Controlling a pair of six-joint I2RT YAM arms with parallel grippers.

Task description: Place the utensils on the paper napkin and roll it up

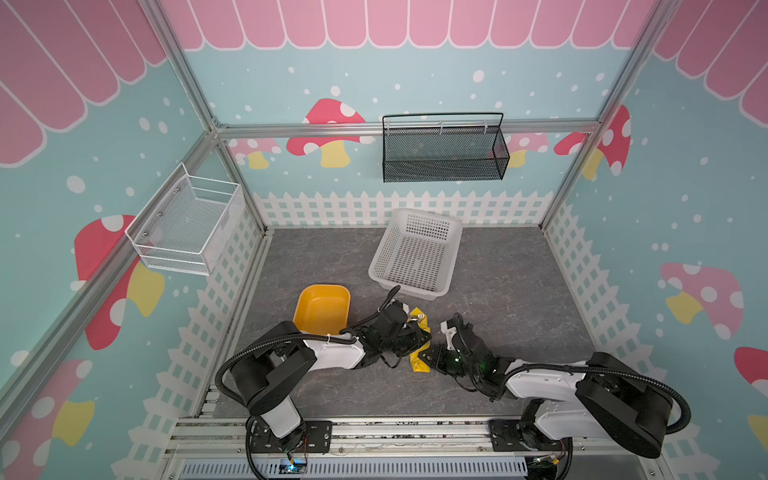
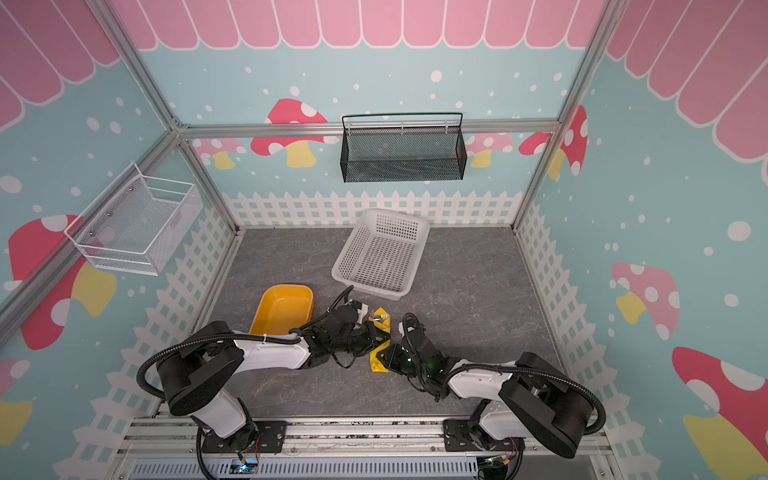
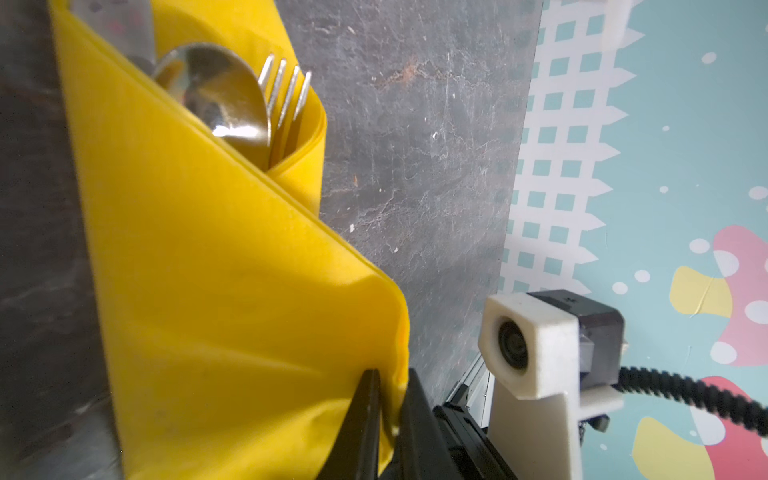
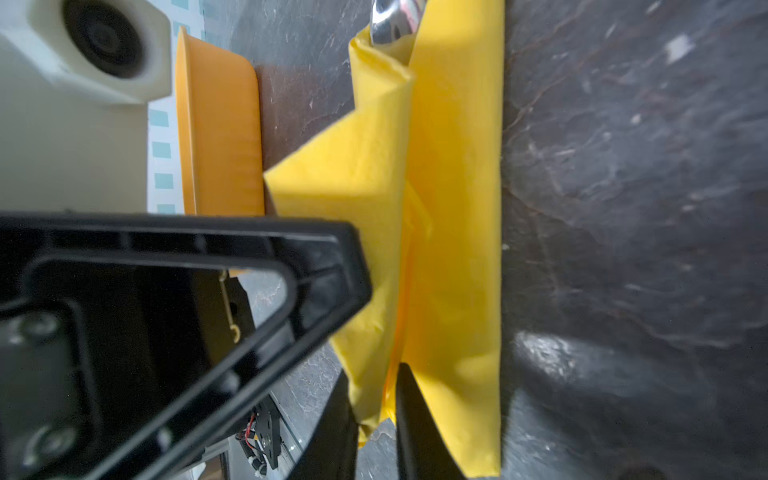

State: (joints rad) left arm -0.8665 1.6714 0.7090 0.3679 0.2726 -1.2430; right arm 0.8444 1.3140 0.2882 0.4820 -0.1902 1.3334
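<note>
The yellow paper napkin [image 1: 419, 362] [image 2: 379, 362] lies folded over the utensils on the grey table, between both arms. From its open end stick out a spoon bowl [image 3: 216, 95], fork tines [image 3: 286, 91] and a knife blade [image 3: 120, 29]; their handles are hidden inside. A shiny tip [image 4: 395, 16] shows in the right wrist view too. My left gripper [image 3: 392, 374] [image 1: 423, 337] is shut on a folded edge of the napkin [image 3: 208, 270]. My right gripper [image 4: 374, 370] [image 1: 429, 358] is closing on a fold at the napkin's [image 4: 453, 208] other end, close to the left one.
An orange-yellow plastic tray [image 1: 322, 305] [image 2: 282, 307] [image 4: 220, 137] sits just left of the napkin, under the left arm. A white perforated basket [image 1: 384, 249] [image 2: 347, 249] stands behind. A black mesh basket [image 1: 444, 153] and a white wire basket [image 1: 187, 224] hang on the walls.
</note>
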